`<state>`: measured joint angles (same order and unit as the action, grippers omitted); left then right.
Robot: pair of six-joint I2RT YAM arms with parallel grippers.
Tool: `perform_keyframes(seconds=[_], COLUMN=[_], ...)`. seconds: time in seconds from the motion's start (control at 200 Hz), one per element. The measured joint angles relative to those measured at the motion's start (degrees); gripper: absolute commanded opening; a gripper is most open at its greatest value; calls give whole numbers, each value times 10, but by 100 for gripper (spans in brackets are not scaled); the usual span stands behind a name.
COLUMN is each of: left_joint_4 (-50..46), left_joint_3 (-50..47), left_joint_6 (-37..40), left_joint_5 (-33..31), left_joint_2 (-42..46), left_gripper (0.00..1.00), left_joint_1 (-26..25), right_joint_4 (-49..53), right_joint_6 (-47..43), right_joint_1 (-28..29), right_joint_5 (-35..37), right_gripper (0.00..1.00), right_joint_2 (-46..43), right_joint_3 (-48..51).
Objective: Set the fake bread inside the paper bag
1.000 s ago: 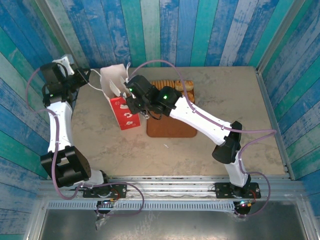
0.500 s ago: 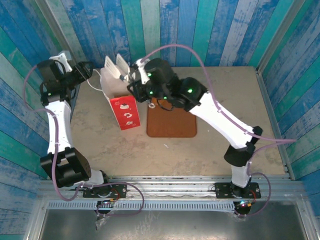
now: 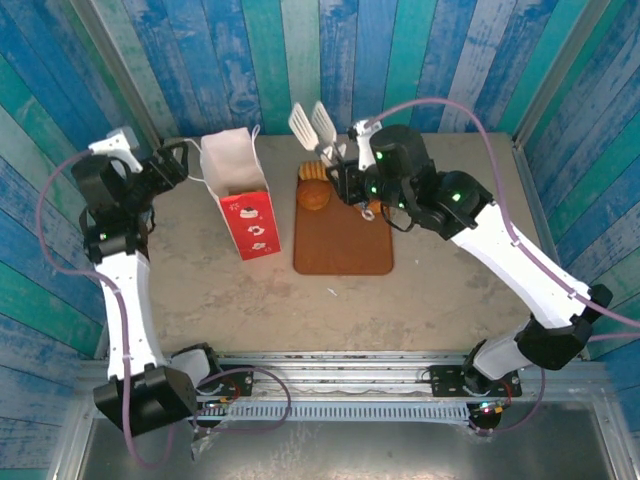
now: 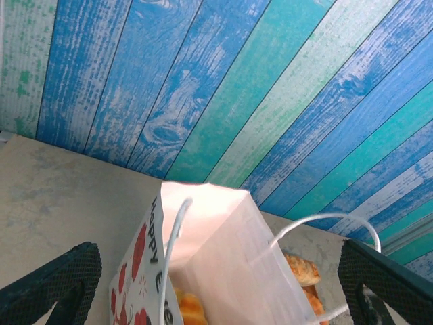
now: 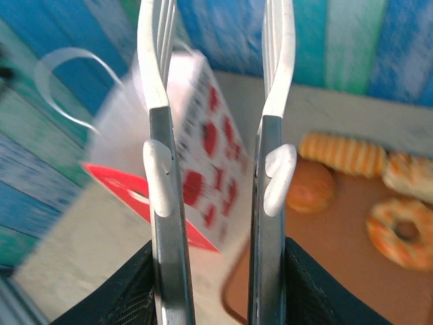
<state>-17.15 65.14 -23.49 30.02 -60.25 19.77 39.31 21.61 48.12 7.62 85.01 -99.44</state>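
1. Left tool (image 3: 176, 168): hanging at the far left of the tabletop (image 3: 200, 290), just left of the bag. Its fingers (image 4: 57, 284) are standing wide apart and gripping nothing.

2. Paper bag (image 3: 243, 195): standing upright on the tabletop between the two tools. It is white above and red with white motifs below, with its mouth gaping upward. Its thin white loop handles (image 4: 174, 237) are sticking out at the top.

3. Fake bread (image 4: 187, 308), one golden-brown piece: showing low in the bag's mouth in the left wrist view, apparently lying inside.

4. Tray (image 3: 342, 255): flat and brown, lying on the tabletop just right of the bag.

5. Fake bread on the tray: a round bun (image 3: 316, 197) and a striped loaf (image 3: 314, 172) are sitting at its far left corner, the loaf on the far side of the bun. A ring doughnut (image 5: 402, 233) is lying to the right of the bun.

6. Tongs (image 3: 313, 125): white-bladed, pointing up and away above the tray's far left corner. The two blades are standing apart.

7. Right tool (image 5: 216, 288): hovering over the far part of the tray, clamped on the tongs' metal arms.
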Motion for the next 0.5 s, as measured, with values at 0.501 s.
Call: perform_keyframes(seconds=[0.501], left_joint_4=[-8], left_joint_3=[-94], left_joint_6=[-12], left_joint_5=[-25], left_joint_2=[57], left_gripper=[94], left_joint_1=[0], right_joint_4=[-75], right_joint_6=[-47], right_joint_1=[-15], right_joint_5=[38], right_gripper=[44], right_joint_2=[91], right_joint_3=[256])
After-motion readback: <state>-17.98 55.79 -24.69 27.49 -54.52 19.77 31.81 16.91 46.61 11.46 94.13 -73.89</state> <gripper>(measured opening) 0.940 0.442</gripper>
